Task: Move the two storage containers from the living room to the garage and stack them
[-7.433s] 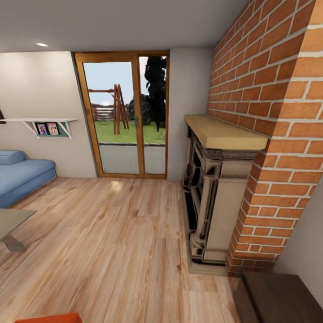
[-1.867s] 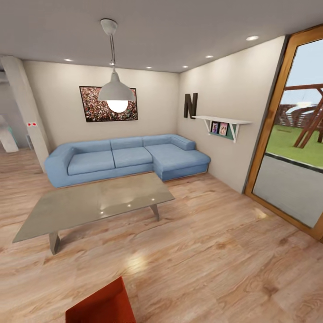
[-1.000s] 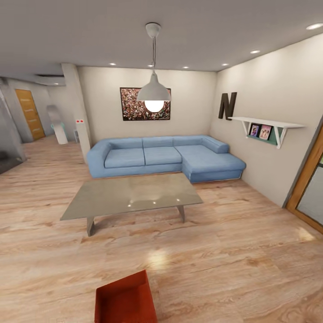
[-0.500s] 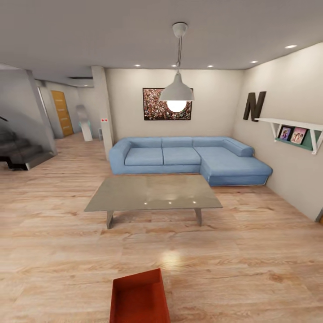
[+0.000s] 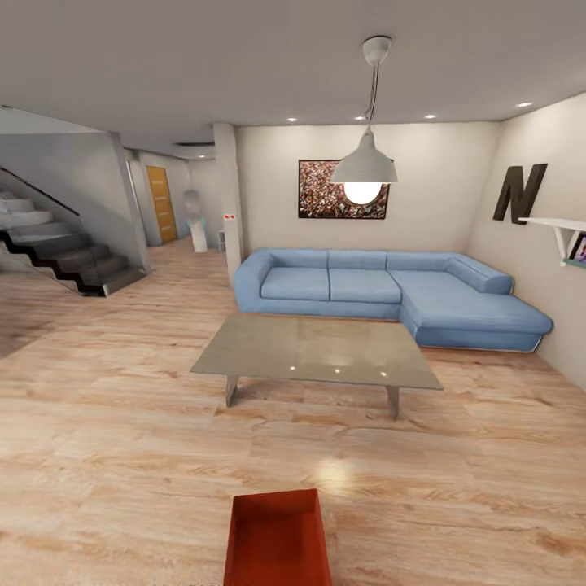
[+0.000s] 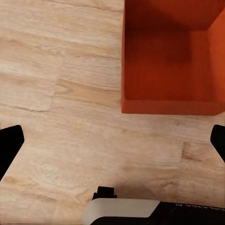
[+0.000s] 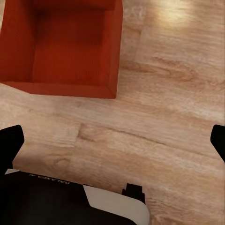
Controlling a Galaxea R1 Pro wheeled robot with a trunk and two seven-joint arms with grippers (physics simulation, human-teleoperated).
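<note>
I am in the living room, on light wood plank flooring (image 5: 122,439). One orange-red storage container (image 5: 277,541) stands open-topped and empty on the planks just in front of me. The left wrist view has the same container (image 6: 168,56) ahead of my left gripper (image 6: 112,145), whose dark fingertips (image 6: 9,146) are spread wide apart over bare planks. The right wrist view also has the container (image 7: 61,47) ahead of my right gripper (image 7: 112,143), which is open too and holds nothing. The garage is out of view.
A low grey table (image 5: 317,350) stands beyond the container, with a blue corner sofa (image 5: 391,289) behind it and a white pendant lamp (image 5: 364,171) above. Dark stairs (image 5: 57,248) rise at left. A passage past a pillar (image 5: 228,203) leads to an orange-brown door (image 5: 160,203).
The camera has turned left: the glass door and fireplace left the picture, and the sofa, table and stairs came in. The container now sits at the bottom centre.
</note>
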